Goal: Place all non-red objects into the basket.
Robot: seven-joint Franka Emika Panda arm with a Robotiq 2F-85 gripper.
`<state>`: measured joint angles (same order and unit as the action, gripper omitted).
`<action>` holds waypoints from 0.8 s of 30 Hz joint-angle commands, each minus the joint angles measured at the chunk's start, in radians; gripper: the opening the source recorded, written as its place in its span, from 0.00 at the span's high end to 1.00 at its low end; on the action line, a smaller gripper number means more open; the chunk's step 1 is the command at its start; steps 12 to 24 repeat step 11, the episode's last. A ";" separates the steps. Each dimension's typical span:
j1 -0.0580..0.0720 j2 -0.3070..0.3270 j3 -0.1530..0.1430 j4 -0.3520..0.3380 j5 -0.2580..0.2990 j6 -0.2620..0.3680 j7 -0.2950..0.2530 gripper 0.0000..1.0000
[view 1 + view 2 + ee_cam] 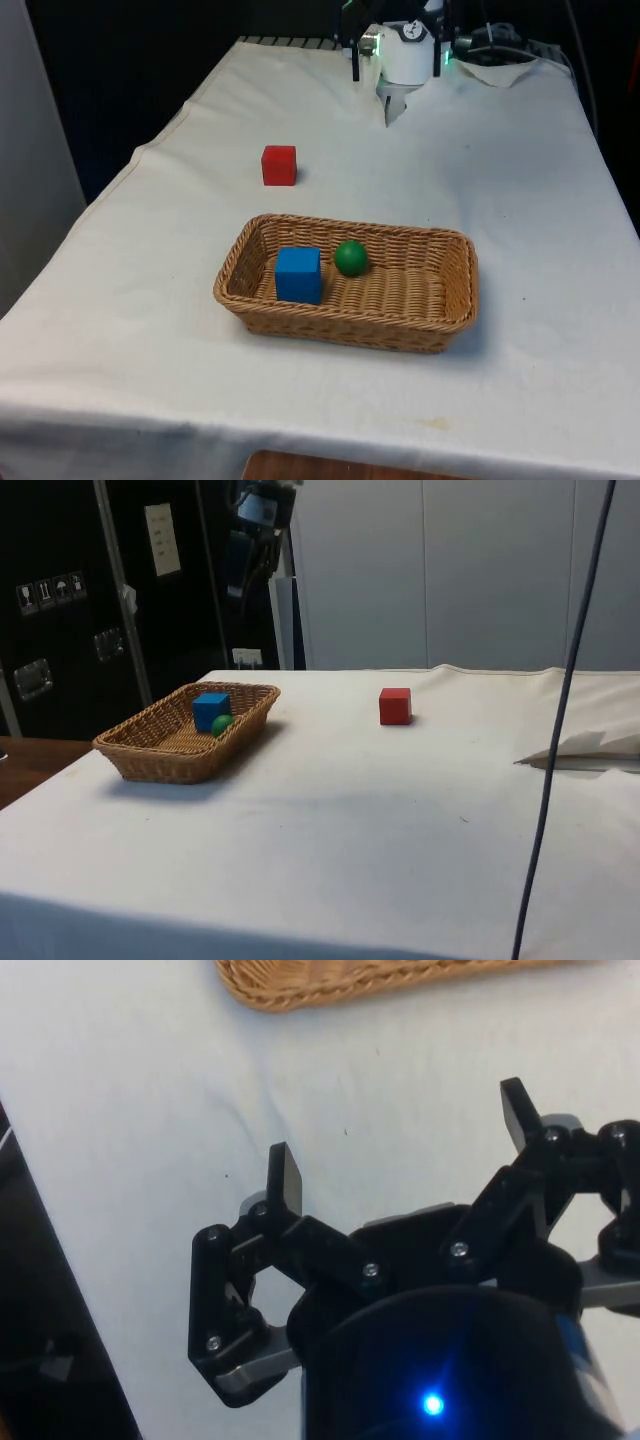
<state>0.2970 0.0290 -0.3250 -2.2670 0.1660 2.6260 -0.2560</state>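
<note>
Evidently task looked complete, or nearly so. Blue cube (298, 274) and green ball (351, 257) both sat inside the wicker basket (440, 300), side by side, w/ the ball just beside the cube. Red cube (279, 165) stood on the white cloth (150, 330), apart from basket, correctly left out. No other non-red obj. seen on the cloth. Gripper (400, 1175) was over bare cloth, fingers (286, 1178) spread wide, holding nothing; basket rim (330, 985) lay well beyond the fingertips, nothing between them. Judgement: nothing left to place.
</note>
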 commanded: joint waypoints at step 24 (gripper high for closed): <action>0.000 -0.015 -0.001 -0.019 -0.005 0.008 0.000 0.00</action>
